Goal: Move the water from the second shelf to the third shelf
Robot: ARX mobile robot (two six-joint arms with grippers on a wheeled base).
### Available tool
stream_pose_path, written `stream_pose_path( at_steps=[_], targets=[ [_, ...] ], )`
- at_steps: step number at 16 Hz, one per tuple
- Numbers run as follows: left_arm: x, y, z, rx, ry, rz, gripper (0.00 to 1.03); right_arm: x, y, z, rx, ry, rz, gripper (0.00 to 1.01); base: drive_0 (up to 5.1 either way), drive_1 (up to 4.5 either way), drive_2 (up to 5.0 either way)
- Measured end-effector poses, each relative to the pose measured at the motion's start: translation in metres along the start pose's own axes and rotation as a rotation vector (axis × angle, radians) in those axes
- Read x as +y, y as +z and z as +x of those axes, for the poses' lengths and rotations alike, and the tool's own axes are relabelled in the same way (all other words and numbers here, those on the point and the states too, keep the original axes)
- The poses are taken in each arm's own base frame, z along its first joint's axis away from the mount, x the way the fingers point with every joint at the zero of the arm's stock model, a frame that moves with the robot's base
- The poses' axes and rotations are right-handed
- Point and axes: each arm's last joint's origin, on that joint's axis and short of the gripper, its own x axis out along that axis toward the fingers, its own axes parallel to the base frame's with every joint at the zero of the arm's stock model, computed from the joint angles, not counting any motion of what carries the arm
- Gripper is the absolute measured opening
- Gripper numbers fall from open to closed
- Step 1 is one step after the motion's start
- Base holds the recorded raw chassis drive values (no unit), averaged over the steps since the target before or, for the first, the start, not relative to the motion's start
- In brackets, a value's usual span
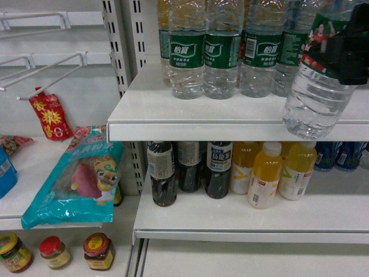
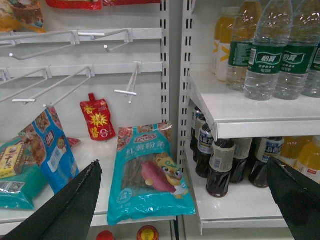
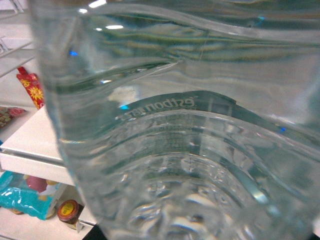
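water bottle (image 1: 316,92) in right hand (image 1: 351,49), shelved bottles (image 1: 204,52) beside

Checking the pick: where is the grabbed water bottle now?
Head view, far right: the water bottle hangs tilted in the right gripper, by the upper shelf's front edge.

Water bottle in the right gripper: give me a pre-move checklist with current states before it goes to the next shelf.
1. Grip on the water bottle: ok. The right gripper is clamped at its label, and the bottle fills the right wrist view.
2. Bottle lifted off the shelf: ok; it hangs tilted past the front edge.
3. Clear of the standing water bottles: ok, apart from them.
4. Lower shelf has room: ok in front; the back is filled with dark bottles and yellow bottles.
5. Left gripper out of the way: ok, open and empty, facing the snack bag.
6. Cap closed: cannot tell, out of frame.
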Motion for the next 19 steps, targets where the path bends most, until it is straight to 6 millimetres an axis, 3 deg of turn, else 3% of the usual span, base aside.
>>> stream_pose_path(
  at_steps=[8, 14, 19],
  targets=[
    [0.000, 0.000, 0.000, 0.000, 0.000, 0.000, 0.98, 0.011, 0.017, 0.077, 0.052, -0.034, -0.026, 0.40, 0.0, 0.00, 0.0],
    [0.000, 0.000, 0.000, 0.000, 0.000, 0.000, 0.98, 0.010, 0.023, 0.106, 0.080, -0.074, -0.029, 0.40, 0.0, 0.00, 0.0],
    [0.000, 0.000, 0.000, 0.000, 0.000, 0.000, 0.98, 0.007, 0.026, 0.117, 0.086, -0.096, -0.028, 0.40, 0.0, 0.00, 0.0]
  ],
)
